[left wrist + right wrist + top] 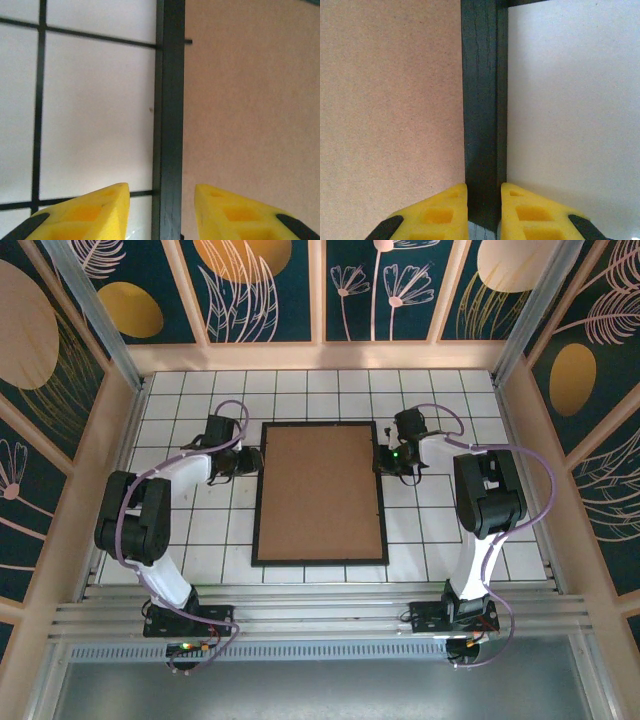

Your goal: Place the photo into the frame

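- Frame (484, 100) lies flat, back upward, in the middle of the tiled table (200, 530). The brown board (320, 490) fills it, and I cannot tell whether the photo sits beneath that board.
- My right gripper (484, 185) is clenched on the right rail toward the far end, with one finger on the board side and one on the tile side.
- My left gripper (161, 186) straddles the left rail, released, with a gap on each side.
- I judge the step to be taking hold of both rails, so I would close the left fingers squarely across the rail before any lift.
- I would raise both sides evenly. A one-sided pull could twist the thin frame or let the board slip out.
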You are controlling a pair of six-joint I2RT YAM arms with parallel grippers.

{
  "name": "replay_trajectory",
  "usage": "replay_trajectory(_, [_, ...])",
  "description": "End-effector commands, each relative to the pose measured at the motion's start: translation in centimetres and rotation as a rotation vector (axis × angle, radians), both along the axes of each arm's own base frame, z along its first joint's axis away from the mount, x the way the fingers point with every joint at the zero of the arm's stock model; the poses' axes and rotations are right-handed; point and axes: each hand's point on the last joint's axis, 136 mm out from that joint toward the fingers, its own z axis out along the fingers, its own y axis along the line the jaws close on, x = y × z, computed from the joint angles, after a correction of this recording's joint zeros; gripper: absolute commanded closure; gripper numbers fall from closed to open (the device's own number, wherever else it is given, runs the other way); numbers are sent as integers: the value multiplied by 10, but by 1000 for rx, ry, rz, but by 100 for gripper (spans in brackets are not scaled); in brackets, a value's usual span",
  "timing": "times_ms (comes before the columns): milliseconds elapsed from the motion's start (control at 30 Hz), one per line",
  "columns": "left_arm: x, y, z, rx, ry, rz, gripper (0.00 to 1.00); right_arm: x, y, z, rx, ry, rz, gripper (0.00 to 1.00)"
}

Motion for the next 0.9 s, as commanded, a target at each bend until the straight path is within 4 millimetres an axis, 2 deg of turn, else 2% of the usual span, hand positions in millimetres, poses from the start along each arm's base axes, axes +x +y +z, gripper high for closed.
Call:
replay_trajectory(0, [-10, -9, 1, -49, 19, -31, 62, -8, -8, -14, -35, 38, -3, 81])
replay_trajectory(100, [-12, -9, -1, -50, 26, -34, 64, -8, -8, -14, -36, 39, -3, 81])
replay_trajectory(167, [-23, -5, -15, -32, 67, -30, 66, -8, -8, -14, -35, 40, -3, 81])
replay_trajectory(400, [-38, -3, -27, -25, 107, -35, 71, -8, -8, -15, -37, 43, 0, 81])
replay_trajectory(867, [-37, -18, -34, -40, 116, -81, 68, -9, -8, -16, -34, 46, -1, 81])
